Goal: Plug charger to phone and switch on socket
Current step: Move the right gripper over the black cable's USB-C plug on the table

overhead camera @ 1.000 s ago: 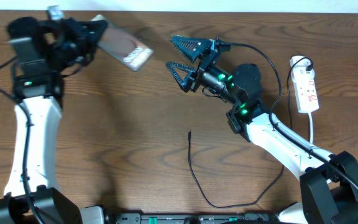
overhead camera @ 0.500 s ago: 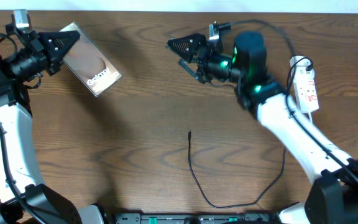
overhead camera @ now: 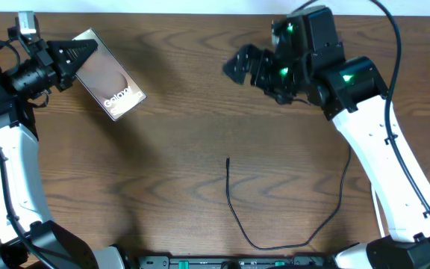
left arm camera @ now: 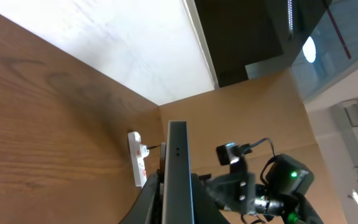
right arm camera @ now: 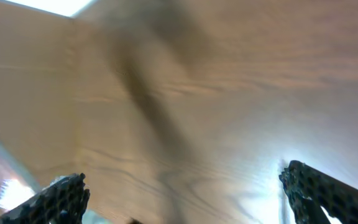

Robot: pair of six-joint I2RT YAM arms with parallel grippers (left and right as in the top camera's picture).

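Observation:
My left gripper (overhead camera: 75,54) is shut on the phone (overhead camera: 109,77), holding it above the table's far left; its bronze screen with white "Galaxy" text faces up. In the left wrist view the phone (left arm camera: 178,163) shows edge-on between the jaws (left arm camera: 178,208). The charger cable (overhead camera: 237,220) lies loose on the table, its slim tip (overhead camera: 228,159) pointing away at centre. My right gripper (overhead camera: 243,64) is open and empty, raised high at the back, with fingers wide apart in the right wrist view (right arm camera: 191,196). The white socket (left arm camera: 138,159) shows only in the left wrist view; the right arm hides it overhead.
The brown wooden table (overhead camera: 163,172) fills the view. The right arm's white forearm (overhead camera: 379,157) crosses the right side. The charger cable loops near the front edge (overhead camera: 275,246). A pale wall runs along the back edge.
The right arm has swung right, now covering the socket. The left arm first swung left with the phone, then held still.

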